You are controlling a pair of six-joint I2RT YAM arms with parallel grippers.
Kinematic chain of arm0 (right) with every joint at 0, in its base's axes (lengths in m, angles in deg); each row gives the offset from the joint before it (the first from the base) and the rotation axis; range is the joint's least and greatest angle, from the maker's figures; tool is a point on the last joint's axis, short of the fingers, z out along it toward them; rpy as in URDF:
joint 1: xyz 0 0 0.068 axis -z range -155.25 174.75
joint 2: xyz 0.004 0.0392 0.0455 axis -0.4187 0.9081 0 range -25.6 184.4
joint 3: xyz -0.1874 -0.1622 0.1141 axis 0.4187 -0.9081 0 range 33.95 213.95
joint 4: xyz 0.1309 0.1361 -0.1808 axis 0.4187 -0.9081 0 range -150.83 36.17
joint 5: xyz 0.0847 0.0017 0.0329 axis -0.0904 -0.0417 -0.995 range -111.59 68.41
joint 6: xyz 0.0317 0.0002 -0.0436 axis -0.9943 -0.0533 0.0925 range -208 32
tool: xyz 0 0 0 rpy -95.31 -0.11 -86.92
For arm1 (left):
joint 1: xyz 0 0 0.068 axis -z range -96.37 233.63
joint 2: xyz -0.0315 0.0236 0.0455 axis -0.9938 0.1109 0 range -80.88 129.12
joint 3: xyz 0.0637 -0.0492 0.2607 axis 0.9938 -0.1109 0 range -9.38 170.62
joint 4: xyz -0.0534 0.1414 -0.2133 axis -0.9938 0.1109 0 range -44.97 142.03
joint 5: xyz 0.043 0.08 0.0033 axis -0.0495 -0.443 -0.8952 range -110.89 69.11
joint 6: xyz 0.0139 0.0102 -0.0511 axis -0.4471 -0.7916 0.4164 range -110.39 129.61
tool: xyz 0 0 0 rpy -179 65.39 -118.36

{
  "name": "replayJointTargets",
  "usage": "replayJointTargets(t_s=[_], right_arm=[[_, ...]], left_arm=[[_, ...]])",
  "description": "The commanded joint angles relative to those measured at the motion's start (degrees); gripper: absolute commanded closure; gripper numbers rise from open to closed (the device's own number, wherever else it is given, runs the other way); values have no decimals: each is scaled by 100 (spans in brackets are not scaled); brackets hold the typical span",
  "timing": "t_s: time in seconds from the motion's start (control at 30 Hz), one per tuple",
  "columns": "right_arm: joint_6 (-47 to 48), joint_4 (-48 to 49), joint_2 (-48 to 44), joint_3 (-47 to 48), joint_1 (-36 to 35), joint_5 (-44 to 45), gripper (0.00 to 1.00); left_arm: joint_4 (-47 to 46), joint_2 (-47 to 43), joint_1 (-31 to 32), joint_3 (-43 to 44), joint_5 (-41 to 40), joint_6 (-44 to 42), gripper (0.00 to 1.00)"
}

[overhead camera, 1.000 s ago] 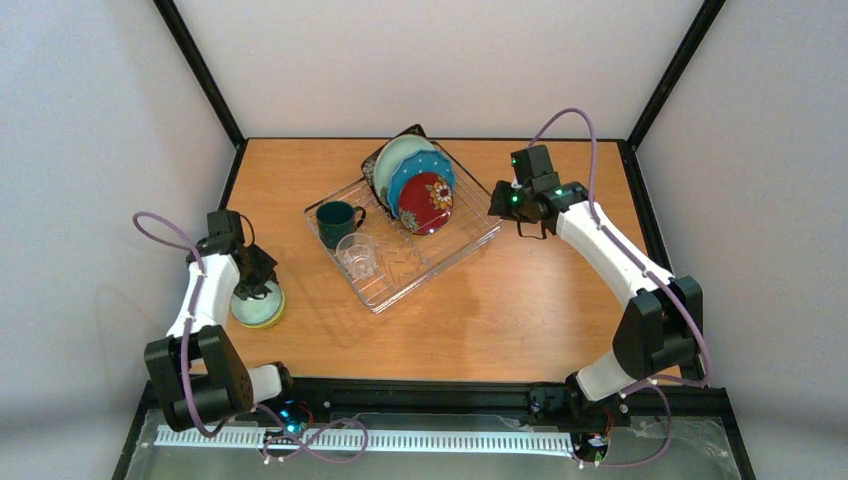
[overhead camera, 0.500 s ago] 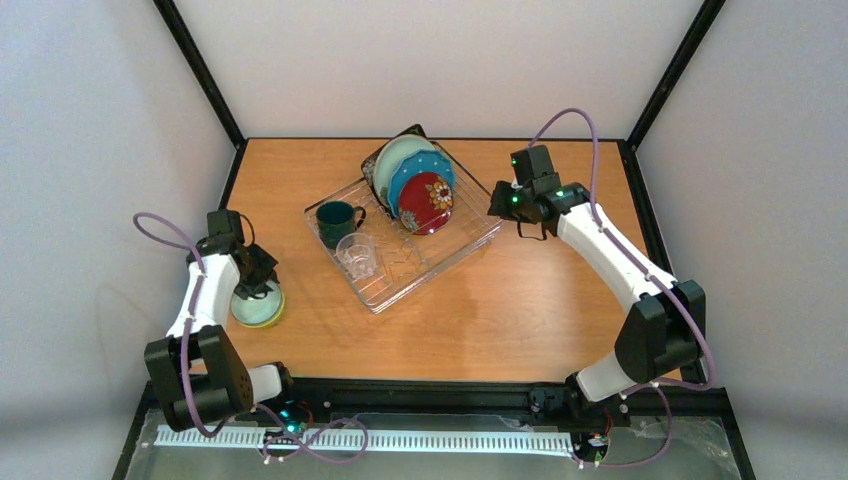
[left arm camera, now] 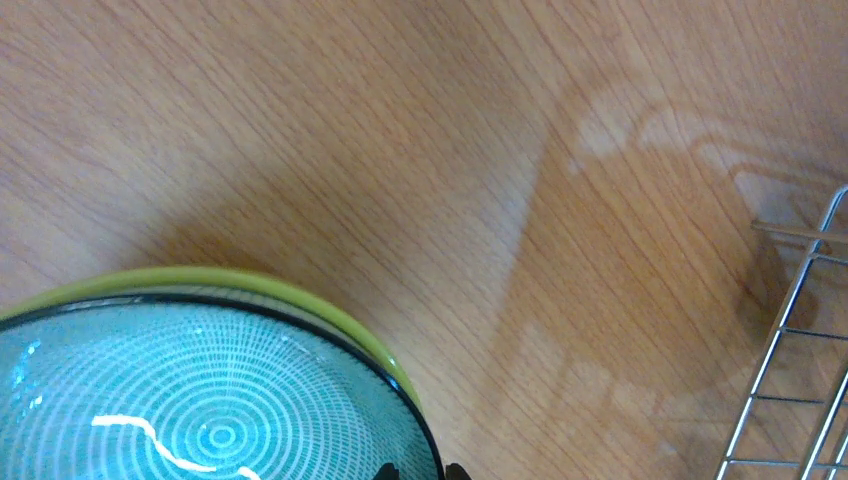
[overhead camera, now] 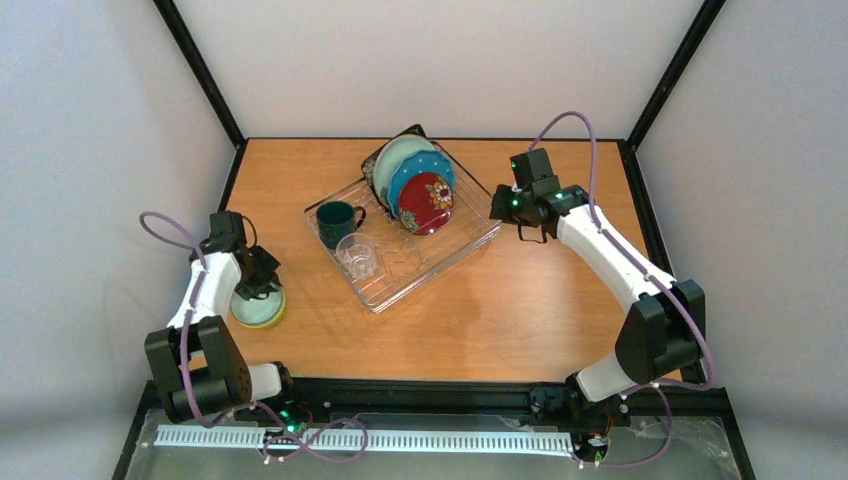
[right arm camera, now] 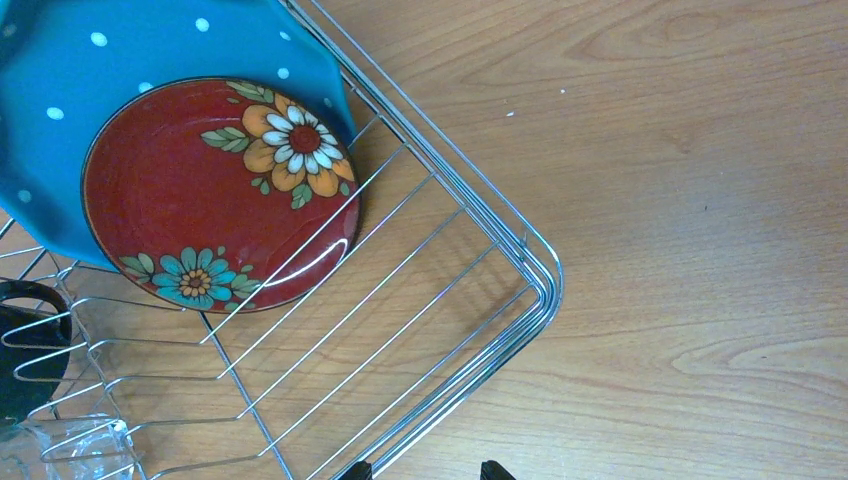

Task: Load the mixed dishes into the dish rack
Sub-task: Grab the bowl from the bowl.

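The mint bowl [left arm camera: 200, 400] sits nested in the yellow-green bowl [left arm camera: 250, 280] on the table at the left. My left gripper [left arm camera: 420, 472] is shut on the mint bowl's rim [overhead camera: 250, 308], one tip on each side. The dish rack [overhead camera: 450, 262] holds the black square plate [overhead camera: 414, 131], pale mint plate [overhead camera: 397, 155], blue dotted plate [overhead camera: 420, 168] and red floral plate [right arm camera: 200, 200] upright at the back. The green mug [overhead camera: 335, 222] and glass cup [overhead camera: 358, 255] stand at its left. My right gripper [right arm camera: 425, 472] hangs open over the rack's right corner [right arm camera: 545, 290], holding nothing.
Bare wooden table [overhead camera: 540, 300] lies to the right of and in front of the rack. A black frame [overhead camera: 200, 70] and pale walls close in the table at the back and sides. The rack's near-left corner [left arm camera: 790, 320] shows in the left wrist view.
The left gripper's jaws have narrowed onto the mint bowl's rim and the left arm has shifted slightly. The right arm has barely moved.
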Motion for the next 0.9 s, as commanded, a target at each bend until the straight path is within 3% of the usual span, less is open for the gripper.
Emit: replayJointTargets(t_s=[0.0, 0.07, 0.13, 0.87], right_arm=[[-34, -25, -150, -96, -48, 61, 37], [-37, -18, -155, -96, -48, 58, 37], [-41, -16, -141, -104, -48, 49, 37], [-11, -77, 13, 115, -143, 81, 37]], left_arm=[[-7, -39, -30, 22, 113, -114, 88], [32, -97, -32, 66, 111, -101, 97], [92, -153, -30, 110, 98, -104, 100], [150, -1078, 119, 223, 585, 258, 100]])
